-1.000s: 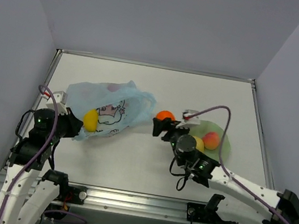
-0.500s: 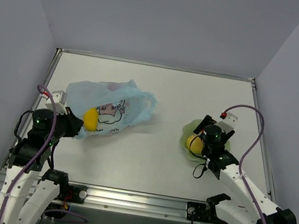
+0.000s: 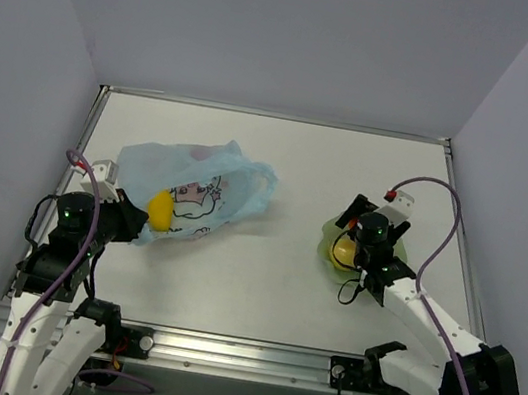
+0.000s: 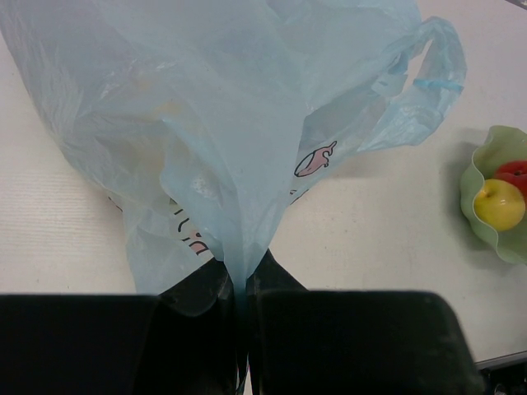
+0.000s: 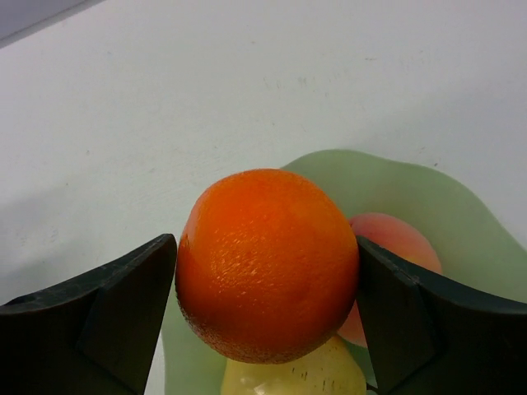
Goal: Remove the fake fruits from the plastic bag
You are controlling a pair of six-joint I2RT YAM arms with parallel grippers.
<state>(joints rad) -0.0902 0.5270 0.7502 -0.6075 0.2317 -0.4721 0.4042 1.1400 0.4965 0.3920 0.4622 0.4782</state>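
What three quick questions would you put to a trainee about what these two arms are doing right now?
1. True or false: the left gripper is shut on a fold of the plastic bag.
2. What is between the fingers of the right gripper? A) a banana B) an orange fruit C) nothing
3. Fill in the blank: the right gripper holds its load over a pale green ____ that has other fruit in it.

Key: 1 true. 2 B. 3 dish.
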